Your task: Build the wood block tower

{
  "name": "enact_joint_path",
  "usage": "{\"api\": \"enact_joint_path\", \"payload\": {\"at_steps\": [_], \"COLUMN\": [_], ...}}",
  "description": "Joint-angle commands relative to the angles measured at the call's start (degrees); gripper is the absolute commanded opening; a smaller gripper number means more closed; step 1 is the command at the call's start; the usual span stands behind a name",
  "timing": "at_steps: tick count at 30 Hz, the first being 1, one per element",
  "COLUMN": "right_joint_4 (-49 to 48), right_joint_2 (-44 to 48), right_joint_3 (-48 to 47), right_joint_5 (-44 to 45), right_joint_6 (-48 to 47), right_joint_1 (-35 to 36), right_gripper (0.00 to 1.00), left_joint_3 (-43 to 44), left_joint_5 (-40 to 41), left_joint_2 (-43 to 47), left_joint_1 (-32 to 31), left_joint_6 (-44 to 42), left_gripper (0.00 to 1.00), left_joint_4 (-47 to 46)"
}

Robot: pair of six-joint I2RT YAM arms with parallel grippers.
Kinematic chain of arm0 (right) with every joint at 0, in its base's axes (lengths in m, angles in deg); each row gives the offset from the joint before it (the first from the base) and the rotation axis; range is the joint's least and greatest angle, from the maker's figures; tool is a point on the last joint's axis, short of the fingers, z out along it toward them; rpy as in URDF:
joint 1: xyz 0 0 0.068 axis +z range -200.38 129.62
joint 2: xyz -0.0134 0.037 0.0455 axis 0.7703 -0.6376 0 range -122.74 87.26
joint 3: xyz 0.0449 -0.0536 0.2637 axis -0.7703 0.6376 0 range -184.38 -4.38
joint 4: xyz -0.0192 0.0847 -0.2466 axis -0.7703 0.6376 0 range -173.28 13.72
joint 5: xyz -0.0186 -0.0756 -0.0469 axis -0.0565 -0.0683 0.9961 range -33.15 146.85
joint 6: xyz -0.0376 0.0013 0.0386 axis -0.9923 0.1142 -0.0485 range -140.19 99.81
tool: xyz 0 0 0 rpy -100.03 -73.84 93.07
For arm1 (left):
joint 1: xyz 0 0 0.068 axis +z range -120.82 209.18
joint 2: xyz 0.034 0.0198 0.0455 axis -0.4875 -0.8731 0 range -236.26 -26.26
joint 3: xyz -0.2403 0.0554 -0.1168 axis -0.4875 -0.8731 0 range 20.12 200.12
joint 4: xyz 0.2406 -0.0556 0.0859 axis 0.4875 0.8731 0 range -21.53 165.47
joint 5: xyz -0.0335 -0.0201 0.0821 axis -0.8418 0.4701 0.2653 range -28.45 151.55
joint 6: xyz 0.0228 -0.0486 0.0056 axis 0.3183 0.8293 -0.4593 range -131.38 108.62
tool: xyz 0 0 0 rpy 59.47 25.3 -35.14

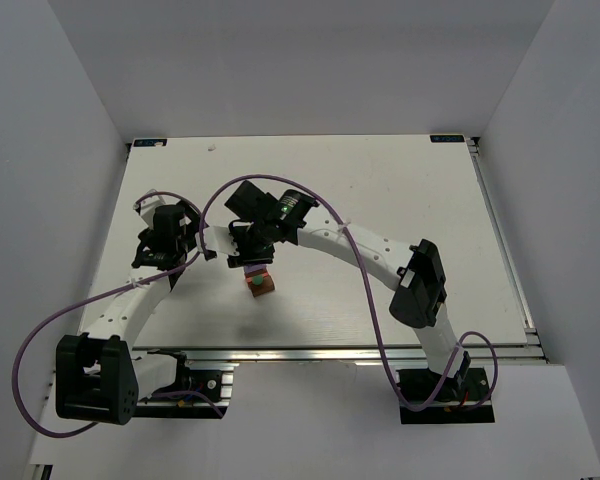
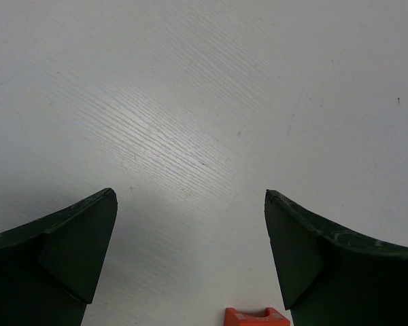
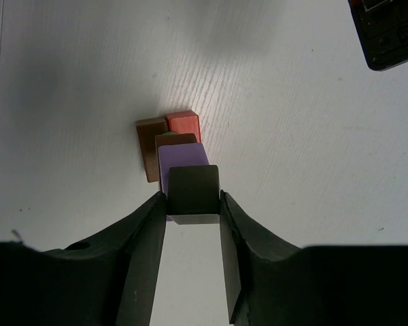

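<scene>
The wood block tower [image 1: 259,284] stands on the white table near the middle front. In the right wrist view, seen from above, it shows a brown oblong [image 3: 149,148], a red-orange block [image 3: 184,122], a second brown block [image 3: 178,138], a sliver of green and a lilac block [image 3: 182,163] on top. My right gripper [image 3: 192,198] is opening around the dark grey-brown block [image 3: 194,189], directly over the lilac block; I cannot tell if they touch. My left gripper [image 2: 190,197] is open and empty over bare table, left of the tower [image 1: 165,248].
A small orange piece with a notch [image 2: 257,316] lies at the bottom edge of the left wrist view. A black part [image 3: 387,34] shows in the right wrist view's top right corner. A metal rail [image 1: 330,352] runs along the table's near edge. White walls enclose the table.
</scene>
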Motion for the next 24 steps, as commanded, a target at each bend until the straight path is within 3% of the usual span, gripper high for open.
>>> {"api": "enact_joint_path", "payload": {"at_steps": [1,5,18,20,21,22,24], "right_joint_4": [-0.6,-0.6,-0.6,-0.3,0.0,0.0,-0.3], "right_joint_2": [-0.2,-0.1,1.0,1.7,2.1,2.4,3.9], "right_joint_3": [0.1,0.5,0.2,-0.1,-0.6,-0.9,-1.6], "right_joint_5": [0.8,1.1,0.3,-0.2,-0.8,-1.3,-2.2], "right_joint_6": [-0.2,-0.3,-0.4,-0.5,-0.4,-0.4,0.5], "right_joint_1": [0.3,0.2,0.6,0.9,0.9,1.0,1.0], "right_gripper": [0.44,0.54,0.62,0.68,0.85,0.89,0.89], "left_joint_3": [-0.4,-0.3,-0.5,-0.5,-0.5,-0.5,-0.3], "left_joint_5": [1.1,1.1,1.1,1.1,1.1,1.1,1.1], "left_joint_2": [0.4,0.4,1.0,1.0,1.3,1.4,1.6], "left_joint_1": [0.3,0.3,0.3,0.3,0.3,0.3,0.3], "left_joint_6": [-0.5,-0.5,-0.3,-0.3,-0.2,-0.1,0.0], "left_gripper": [0.98,0.98,0.98,0.98,0.98,0.98,0.98], "left_joint_4": [-0.1,-0.2,-0.2,-0.1,-0.1,-0.1,0.2]}}
